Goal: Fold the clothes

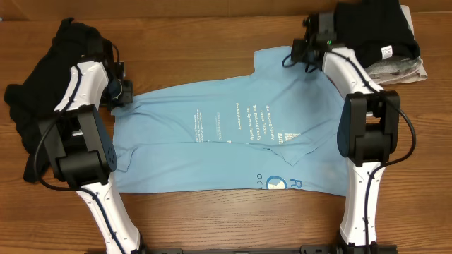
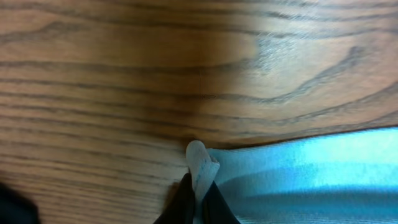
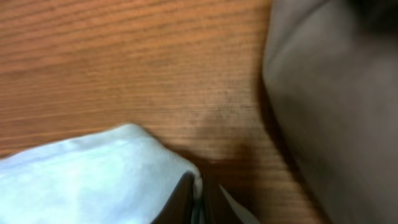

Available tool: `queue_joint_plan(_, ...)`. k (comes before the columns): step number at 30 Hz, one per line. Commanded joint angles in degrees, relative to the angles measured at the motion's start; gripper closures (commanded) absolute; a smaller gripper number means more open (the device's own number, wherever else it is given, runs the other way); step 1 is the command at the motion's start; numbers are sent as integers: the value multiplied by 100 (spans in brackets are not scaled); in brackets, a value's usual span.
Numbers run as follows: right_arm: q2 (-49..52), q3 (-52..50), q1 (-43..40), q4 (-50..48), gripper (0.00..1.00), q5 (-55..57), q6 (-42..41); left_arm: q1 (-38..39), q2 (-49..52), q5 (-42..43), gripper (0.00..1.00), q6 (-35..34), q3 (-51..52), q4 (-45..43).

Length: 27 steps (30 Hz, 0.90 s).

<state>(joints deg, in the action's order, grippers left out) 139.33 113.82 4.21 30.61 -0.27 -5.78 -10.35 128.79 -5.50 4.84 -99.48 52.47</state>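
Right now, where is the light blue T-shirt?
Overhead, the light blue T-shirt lies spread on the table between the left arm and right arm, black garments on its left, a dark stack at the far right.

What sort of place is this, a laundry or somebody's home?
Probably a robotics lab bench, not a laundry: the left arm and right arm stand at a wooden table, a light blue T-shirt lies spread between them, and black clothes are heaped at either side.
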Motion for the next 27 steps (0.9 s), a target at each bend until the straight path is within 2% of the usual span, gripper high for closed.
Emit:
queue_joint_plan(1, -13, 1298, 17, 1086, 96, -55, -20, -20, -192, -494, 96, -33, -275, 310)
queue_joint_plan(5, -13, 2284, 17, 2553, 96, -278, -22, -17, -195, -719, 96, -33, -566, 785)
queue_joint_plan(10, -24, 3042, 17, 3821, 96, -592, -20, -17, -197, -680, 96, -234, -997, 1447)
queue_joint_plan(14, -98, 3600, 17, 4889, 96, -625, -22, -17, -197, -258, 96, -249, -1425, 2135)
queue_joint_plan(22, -315, 3849, -59, 6258, 96, -625, -382, -17, -197, 511, 96, -153, -1655, 2986)
queue_joint_plan(27, -341, 3834, -76, 6645, 96, -610, -501, -11, -258, 785, 96, 42, -1655, 3477)
